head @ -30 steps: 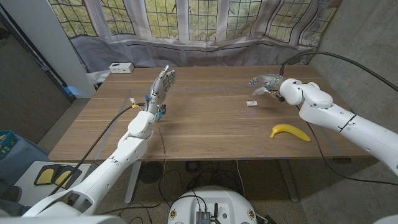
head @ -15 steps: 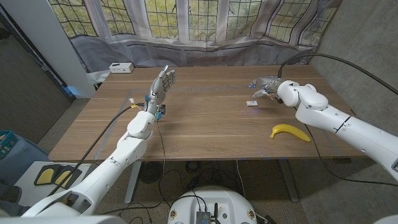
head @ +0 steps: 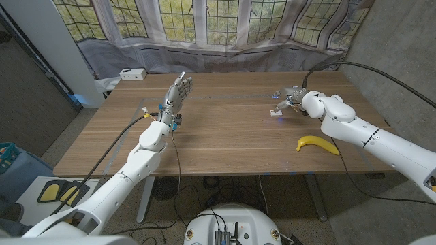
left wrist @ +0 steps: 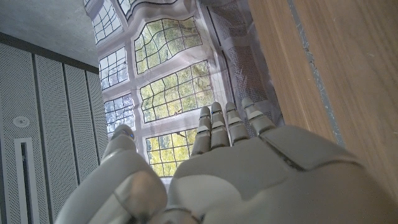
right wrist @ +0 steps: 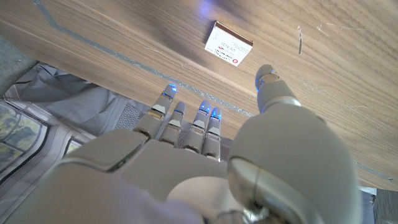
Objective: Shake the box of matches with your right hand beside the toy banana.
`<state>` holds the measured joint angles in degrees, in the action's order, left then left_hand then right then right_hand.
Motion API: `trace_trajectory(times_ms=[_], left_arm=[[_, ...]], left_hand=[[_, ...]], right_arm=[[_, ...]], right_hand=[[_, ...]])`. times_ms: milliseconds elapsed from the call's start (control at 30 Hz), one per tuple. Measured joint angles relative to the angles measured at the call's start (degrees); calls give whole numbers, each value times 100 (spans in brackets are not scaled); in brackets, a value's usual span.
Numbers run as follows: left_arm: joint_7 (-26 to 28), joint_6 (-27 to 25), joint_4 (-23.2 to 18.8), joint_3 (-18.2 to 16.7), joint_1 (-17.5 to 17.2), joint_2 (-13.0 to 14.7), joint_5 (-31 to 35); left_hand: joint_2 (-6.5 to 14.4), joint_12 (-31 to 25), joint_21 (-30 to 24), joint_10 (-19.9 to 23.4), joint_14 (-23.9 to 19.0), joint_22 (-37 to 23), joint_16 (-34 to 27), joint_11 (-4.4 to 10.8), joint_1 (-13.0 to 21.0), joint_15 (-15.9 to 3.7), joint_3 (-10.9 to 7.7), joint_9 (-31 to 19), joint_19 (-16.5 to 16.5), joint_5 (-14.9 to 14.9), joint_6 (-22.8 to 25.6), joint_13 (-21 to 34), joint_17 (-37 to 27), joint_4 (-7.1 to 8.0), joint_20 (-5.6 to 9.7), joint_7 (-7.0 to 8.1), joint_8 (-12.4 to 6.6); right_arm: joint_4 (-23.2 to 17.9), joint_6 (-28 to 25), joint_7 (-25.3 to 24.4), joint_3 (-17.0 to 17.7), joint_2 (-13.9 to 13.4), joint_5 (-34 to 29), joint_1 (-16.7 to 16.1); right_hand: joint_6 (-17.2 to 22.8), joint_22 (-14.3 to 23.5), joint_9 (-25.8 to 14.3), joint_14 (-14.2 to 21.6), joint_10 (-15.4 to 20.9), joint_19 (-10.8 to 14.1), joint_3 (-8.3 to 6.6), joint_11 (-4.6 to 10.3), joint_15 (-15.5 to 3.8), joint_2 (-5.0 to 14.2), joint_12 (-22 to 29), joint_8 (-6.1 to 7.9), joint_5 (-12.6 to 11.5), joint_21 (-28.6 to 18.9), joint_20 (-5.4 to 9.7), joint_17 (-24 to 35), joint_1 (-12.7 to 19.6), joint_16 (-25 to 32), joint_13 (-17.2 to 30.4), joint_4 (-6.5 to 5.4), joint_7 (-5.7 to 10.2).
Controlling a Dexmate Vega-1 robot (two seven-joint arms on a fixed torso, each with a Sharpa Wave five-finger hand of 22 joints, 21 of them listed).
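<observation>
A small white matchbox (head: 275, 113) lies flat on the wooden table (head: 225, 136), right of the middle; its red-printed label faces up in the right wrist view (right wrist: 228, 42). My right hand (head: 287, 96) hovers just behind and above it with fingers apart, holding nothing. The yellow toy banana (head: 317, 144) lies nearer the front edge, to the right of the box. My left hand (head: 177, 93) stands raised over the left half of the table, fingers straight and together, empty (left wrist: 230, 155).
A white device (head: 132, 73) sits at the table's far left corner. A grey cloth hangs along the window wall behind the table. A black cable arcs over the far right corner.
My right hand has come down a little, still just behind and above the matchbox. The matchbox, the banana and my left hand have stayed put.
</observation>
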<state>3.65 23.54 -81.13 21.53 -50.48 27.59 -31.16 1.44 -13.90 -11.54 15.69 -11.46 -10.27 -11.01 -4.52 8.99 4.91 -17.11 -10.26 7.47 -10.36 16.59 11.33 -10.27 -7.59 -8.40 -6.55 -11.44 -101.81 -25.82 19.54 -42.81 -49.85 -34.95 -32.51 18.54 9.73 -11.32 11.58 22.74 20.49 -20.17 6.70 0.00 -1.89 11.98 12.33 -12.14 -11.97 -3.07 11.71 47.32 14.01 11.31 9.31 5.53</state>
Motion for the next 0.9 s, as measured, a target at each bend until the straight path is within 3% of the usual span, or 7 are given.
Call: trace_trajectory(times_ms=[900], left_arm=[[91,-94,-199,23,-101,30,41]], left_hand=[[0,43,0,50,0,0,0,11,0,0,0,0,0,0,0,0,0,0,0,0,22]], right_arm=[[416,144,42,-254,139,-98,194]], right_hand=[[133,0,1,18,172,-23,0,171,-19,33,0,45,-38,0,21,16,43,0,0,0,134]])
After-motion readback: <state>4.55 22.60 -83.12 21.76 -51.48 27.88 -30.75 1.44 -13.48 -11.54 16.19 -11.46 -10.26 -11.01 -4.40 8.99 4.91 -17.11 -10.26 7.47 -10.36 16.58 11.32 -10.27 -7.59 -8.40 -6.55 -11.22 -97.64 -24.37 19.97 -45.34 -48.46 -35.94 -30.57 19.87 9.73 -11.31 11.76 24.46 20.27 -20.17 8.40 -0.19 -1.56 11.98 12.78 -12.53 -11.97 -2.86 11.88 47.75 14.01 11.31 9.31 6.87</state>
